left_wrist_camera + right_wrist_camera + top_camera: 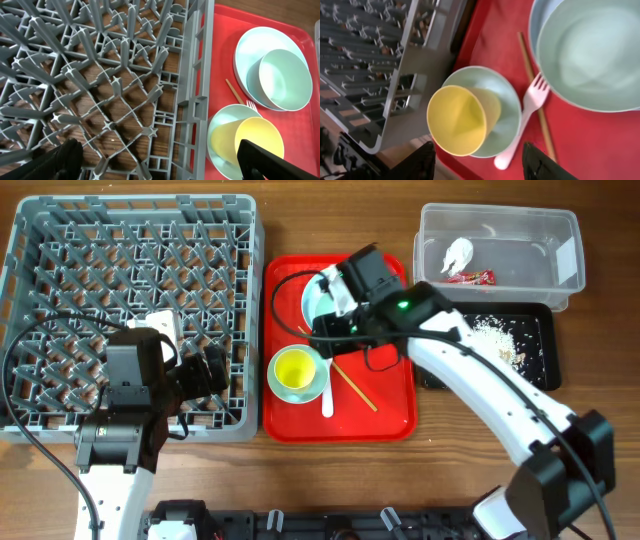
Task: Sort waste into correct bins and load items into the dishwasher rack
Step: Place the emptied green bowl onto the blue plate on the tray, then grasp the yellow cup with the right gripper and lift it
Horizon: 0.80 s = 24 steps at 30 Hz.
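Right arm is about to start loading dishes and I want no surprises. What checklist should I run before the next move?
1. Right pincer open and empty: ok.
2. Left pincer open, over bare pegs of the dishwasher rack: ok.
3. Waste sorted: ok. Tissue and red wrapper lie in the clear tub; rice scraps lie on the black tray.
4. Dishes separated: not ok. The yellow cup sits in one bowl; the second bowl sits on the plate.
5. Fork lying clear: not ok. It crosses a wooden stick.
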Tool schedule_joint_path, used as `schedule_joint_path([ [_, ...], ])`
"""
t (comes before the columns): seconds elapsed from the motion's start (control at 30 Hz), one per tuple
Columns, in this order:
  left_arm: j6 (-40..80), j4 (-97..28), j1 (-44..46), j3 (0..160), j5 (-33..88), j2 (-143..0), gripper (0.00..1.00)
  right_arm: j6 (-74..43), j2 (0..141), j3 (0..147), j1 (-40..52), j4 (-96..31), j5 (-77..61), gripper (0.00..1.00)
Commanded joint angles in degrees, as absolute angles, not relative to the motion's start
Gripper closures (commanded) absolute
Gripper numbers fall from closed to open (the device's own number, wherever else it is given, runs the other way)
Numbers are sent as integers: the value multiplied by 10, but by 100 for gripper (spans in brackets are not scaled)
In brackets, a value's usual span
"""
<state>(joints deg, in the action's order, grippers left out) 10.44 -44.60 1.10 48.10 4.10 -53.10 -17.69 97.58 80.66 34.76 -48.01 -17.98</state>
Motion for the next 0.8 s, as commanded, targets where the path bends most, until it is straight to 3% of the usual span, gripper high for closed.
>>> schedule_joint_path([
  [0.0, 110, -445, 8, 491, 36, -533, 0, -201, 1018, 791, 375, -481, -161, 44],
  [0.07, 109, -445, 8, 491, 36, -533, 0, -212, 1042, 791, 385, -475, -159, 44],
  [0.2, 109, -445, 8, 491, 36, -533, 0, -243, 1094, 791, 393, -465, -159, 55],
  [0.3, 109, -445, 8, 491, 36, -533, 0, -257, 1117, 791, 393, -462, -152, 78],
  [0.43, 109, -445, 8, 491, 36, -533, 0, -262, 1106, 806, 390, -464, -141, 95],
  [0.63, 110, -441, 8, 491, 36, -533, 0, -253, 1025, 878, 349, -522, -136, 96],
  [0.77, 110, -415, 8, 491, 152, -534, 0, -250, 948, 886, 289, -523, -135, 96],
])
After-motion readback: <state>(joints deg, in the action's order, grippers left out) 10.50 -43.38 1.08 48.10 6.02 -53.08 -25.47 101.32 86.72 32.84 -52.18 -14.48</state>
